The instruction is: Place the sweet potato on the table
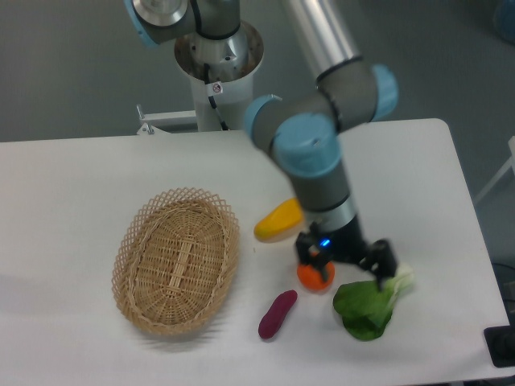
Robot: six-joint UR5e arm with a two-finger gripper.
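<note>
The sweet potato (278, 314) lay on the bench (72, 185), near the front edge, just right of the basket (175, 259) and apart from it — nothing held it. By the look of it, the task was done or nearly so: the tuber rested flat on the white top, slanted, its upper end pointing toward the orange (315, 276).

The gripper (346, 259) hung to the right of the tuber, high over the orange and the leafy green (368, 307). Its dark body hid much of what lay beneath, but the jaws stood open; no grip on anything showed. The orange peeked out under the gripper, partly covered, and whether the two touched was unclear.

A yellow fruit (279, 220) sat farther back, its right end cut off by the arm's wrist. The basket looked empty from this angle. The arm's upper links ran out of the top of the view, and the bench's near right corner was cropped too.
</note>
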